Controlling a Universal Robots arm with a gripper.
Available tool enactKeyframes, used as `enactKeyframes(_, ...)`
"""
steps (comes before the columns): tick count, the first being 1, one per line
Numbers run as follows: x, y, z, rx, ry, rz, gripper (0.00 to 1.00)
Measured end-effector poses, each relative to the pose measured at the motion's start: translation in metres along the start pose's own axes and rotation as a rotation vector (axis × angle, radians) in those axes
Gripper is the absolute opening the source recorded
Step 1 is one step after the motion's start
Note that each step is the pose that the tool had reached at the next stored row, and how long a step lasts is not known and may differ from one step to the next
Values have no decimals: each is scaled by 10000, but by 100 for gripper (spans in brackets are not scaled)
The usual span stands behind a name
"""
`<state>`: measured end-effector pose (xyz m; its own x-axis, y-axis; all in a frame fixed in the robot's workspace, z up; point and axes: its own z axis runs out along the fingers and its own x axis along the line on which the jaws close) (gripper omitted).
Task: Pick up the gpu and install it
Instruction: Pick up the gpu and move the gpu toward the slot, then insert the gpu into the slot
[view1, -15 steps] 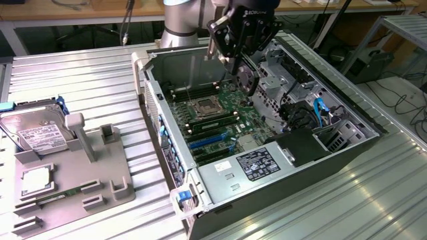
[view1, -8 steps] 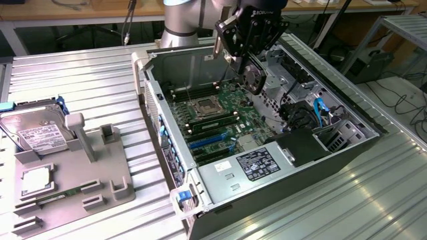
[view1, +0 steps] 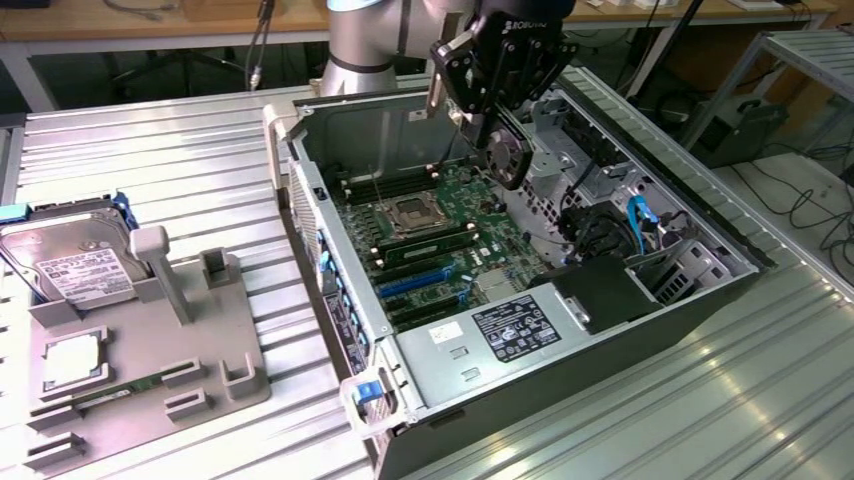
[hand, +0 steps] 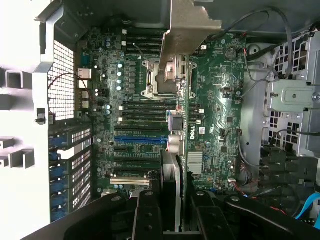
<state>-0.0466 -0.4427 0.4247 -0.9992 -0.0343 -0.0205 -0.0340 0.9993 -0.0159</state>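
My gripper (view1: 502, 112) hangs over the open computer case (view1: 334, 330), shut on the gpu (view1: 509, 158). The gpu is a dark card with a round fan, held on edge, and its silvery bracket (view1: 437, 88) points up toward the exterior view's left. In the wrist view the gpu (hand: 176, 150) appears edge-on between my black fingers (hand: 147, 215), and its bracket (hand: 189, 30) sits at the far end. It hovers above the green motherboard (hand: 220, 100), clear of the slots. The blue slot (hand: 139, 139) and other expansion slots lie beside the card's line.
The case holds a power supply (view1: 514, 330), cables and drive bays (view1: 641, 240) along its walls. On the exterior view's left, a grey fixture tray (view1: 147, 360) carries a hard drive (view1: 74, 255), a silver chip (view1: 74, 362) and a memory stick (view1: 114, 397).
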Motion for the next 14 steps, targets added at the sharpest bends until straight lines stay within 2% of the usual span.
enactKeyframes(7, 0, 0, 0, -1, -1, -37, 28)
enactKeyframes(14, 0, 0, 0, -20, -16, -977, 28)
